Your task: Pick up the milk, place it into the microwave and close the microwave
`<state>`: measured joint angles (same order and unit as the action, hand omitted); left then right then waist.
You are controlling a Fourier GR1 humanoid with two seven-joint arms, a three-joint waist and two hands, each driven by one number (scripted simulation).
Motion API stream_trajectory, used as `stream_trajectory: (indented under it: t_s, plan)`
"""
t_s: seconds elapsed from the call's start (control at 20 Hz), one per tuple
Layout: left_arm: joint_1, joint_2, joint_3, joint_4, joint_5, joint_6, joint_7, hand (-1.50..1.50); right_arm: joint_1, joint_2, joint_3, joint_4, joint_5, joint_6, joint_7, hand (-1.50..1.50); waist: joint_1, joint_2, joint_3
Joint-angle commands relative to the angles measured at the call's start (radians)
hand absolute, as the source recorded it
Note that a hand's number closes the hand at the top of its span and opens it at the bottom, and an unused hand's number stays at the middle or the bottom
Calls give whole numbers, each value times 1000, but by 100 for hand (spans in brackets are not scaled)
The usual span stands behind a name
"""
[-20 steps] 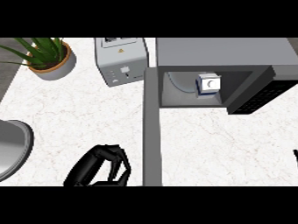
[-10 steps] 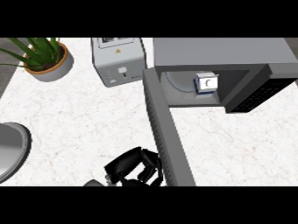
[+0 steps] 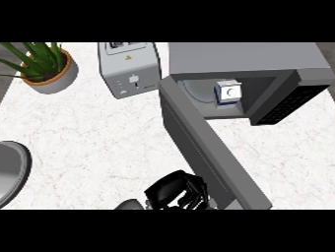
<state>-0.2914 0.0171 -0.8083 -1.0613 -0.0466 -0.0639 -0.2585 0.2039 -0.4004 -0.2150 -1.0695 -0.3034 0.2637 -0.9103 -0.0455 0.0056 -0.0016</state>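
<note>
The milk carton [image 3: 228, 91], white with a blue side, stands inside the grey microwave [image 3: 247, 61] at the back right. The microwave's door [image 3: 210, 150] swings out toward me at an angle, partly closed. My left hand [image 3: 176, 192] is at the lower middle with its fingers curled, pressed against the door's outer face near its free end. It holds nothing. My right hand does not show.
A silver toaster [image 3: 130, 70] stands left of the microwave. A potted plant [image 3: 45, 66] sits at the back left corner. A grey round pan edge [image 3: 2, 172] shows at the left border.
The door has swung from straight out to an angle toward the microwave. My left hand moved right, following the door. My right hand slid out of view at the right edge.
</note>
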Motion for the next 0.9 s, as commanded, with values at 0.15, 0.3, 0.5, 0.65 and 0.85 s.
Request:
stream_trajectory:
  t_s: [0.15,0.3,0.5,0.65,0.85]
  plan:
    - [-73,-16,-219,-4,206,217,-34,-150,-18,-14,31,-97,-21,59,13,-150,-48,6,-3]
    - [-141,-16,-227,3,276,275,-37,-150,-40,-32,39,-120,-37,81,34,-150,-67,11,-4]
    - [-217,-16,-257,-12,337,354,-6,150,-32,-22,53,-150,-55,76,61,-150,-98,13,-4]
    - [-273,-16,-248,-6,388,385,18,150,-40,-49,63,-189,-63,90,90,-150,-130,18,-5]
    - [-378,-16,-221,14,434,433,-1,150,-46,-64,85,-211,-62,111,102,-150,-152,22,-3]
